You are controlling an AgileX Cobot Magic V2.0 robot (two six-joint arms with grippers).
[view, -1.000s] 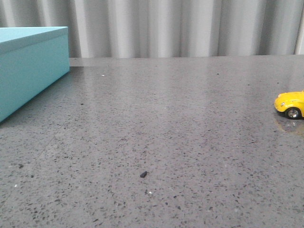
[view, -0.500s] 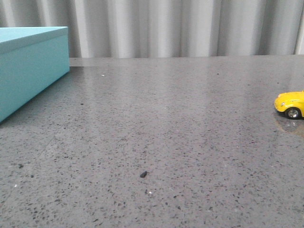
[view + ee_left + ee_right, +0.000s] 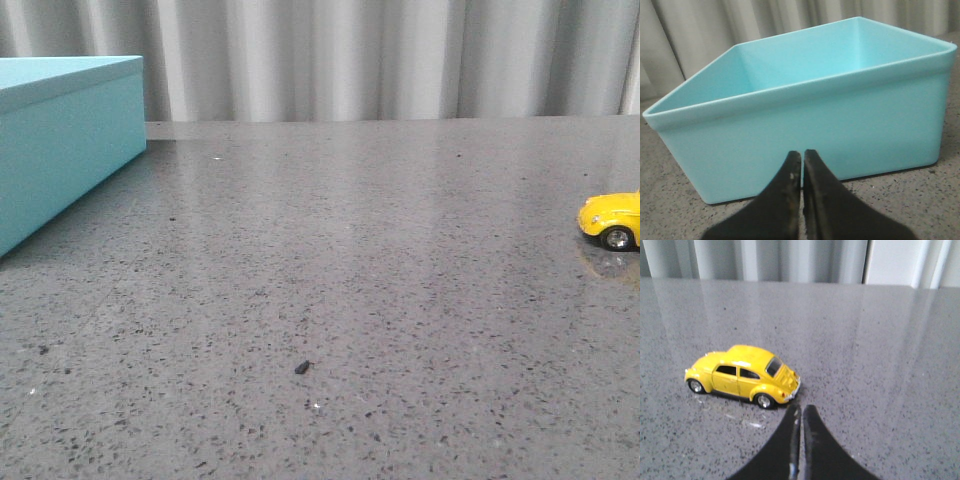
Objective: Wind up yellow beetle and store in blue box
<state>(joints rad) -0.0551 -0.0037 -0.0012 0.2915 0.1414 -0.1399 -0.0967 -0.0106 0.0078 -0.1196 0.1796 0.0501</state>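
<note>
Currently, small glossy yellow toy beetle (image 3: 743,376) just ahead of my right gripper (image 3: 801,412), fingers together: unopened, I risk nudging it rolling away.

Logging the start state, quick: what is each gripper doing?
Left gripper: closed, empty, facing the blue box.
Right gripper: closed, empty, near the yellow beetle.

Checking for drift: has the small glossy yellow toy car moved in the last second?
No. The yellow toy car sits equally far from the dark speck.
</note>
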